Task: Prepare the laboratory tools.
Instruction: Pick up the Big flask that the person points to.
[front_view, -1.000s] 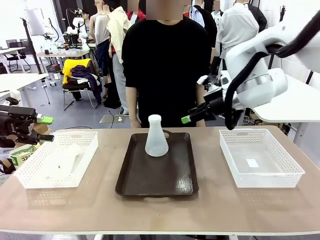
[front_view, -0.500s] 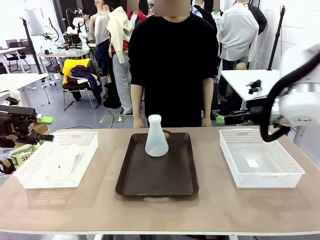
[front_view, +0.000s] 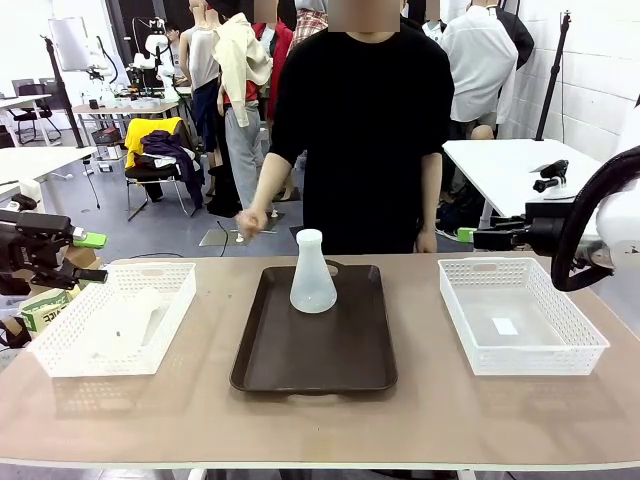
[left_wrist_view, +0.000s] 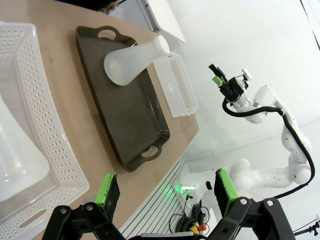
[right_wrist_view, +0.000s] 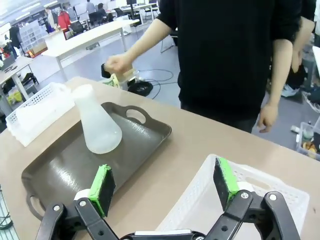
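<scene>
1. Left gripper (front_view: 92, 257): at 9 o'clock of the front view, it is hovering off the table's edge, just outside the left basket and apart from it. In the left wrist view its jaws are standing wide (left_wrist_view: 167, 190), with nothing between the green pads (left_wrist_view: 109, 192).
2. Left basket (front_view: 60, 350): it is sitting on the table at 8 o'clock of the tray. A lying flask (front_view: 125, 322) is resting inside it, apparently on its side. The left wrist view is showing its broad frosted body (left_wrist_view: 15, 155) against the lattice wall (left_wrist_view: 55, 130).
3. Person's hand (front_view: 250, 222): it is hanging closed above the table's far edge, at 11 o'clock of the upright flask and clear of it (right_wrist_view: 117, 63).
4. Tray (front_view: 310, 370): dark brown, it is lying at the table's centre between the two baskets (left_wrist_view: 135, 125) (right_wrist_view: 55, 170).
5. Upright flask (front_view: 312, 275): it is standing on its base in the tray's 12 o'clock half, neck up, with neither gripper touching it (left_wrist_view: 132, 62) (right_wrist_view: 97, 127).
6. Right gripper (front_view: 468, 236): at 3 o'clock of the front view, it is hovering above the far edge of the right basket, fingers pointing toward 9 o'clock. In the right wrist view its jaws are spread wide and holding nothing (right_wrist_view: 164, 184).
7. Right basket (front_view: 590, 350): it is sitting at 3 o'clock of the tray, with only a small white slip lying on its floor (right_wrist_view: 200, 200) (left_wrist_view: 175, 87).
</scene>
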